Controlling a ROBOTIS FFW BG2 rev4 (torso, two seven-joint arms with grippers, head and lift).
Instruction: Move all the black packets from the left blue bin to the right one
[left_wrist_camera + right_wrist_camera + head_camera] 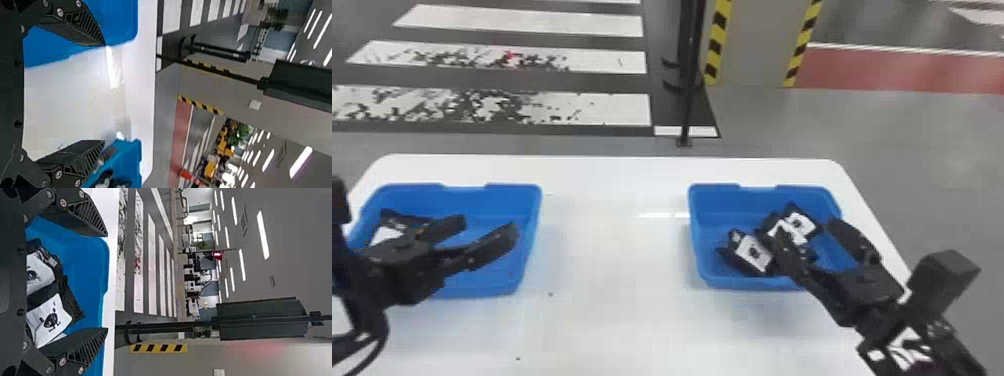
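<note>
Left blue bin (529, 212): it is placed on the left part of the white tabletop (607, 240)
Black packet (386, 235): it is seen in the left bin, at the left side; a white label is carried on it, and it is partly covered by the left hand (486, 229)
Left hand: it is held over the left bin, with the two fingers set well apart, and nothing is gripped between them
Right blue bin (699, 215): it is placed on the right part of the tabletop, well apart from the left one
Black packets with white labels (754, 252): they are gathered together in the right bin, partly hidden by the right hand (806, 231)
Right hand: it is held above these packets, and its fingers are spread apart
</note>
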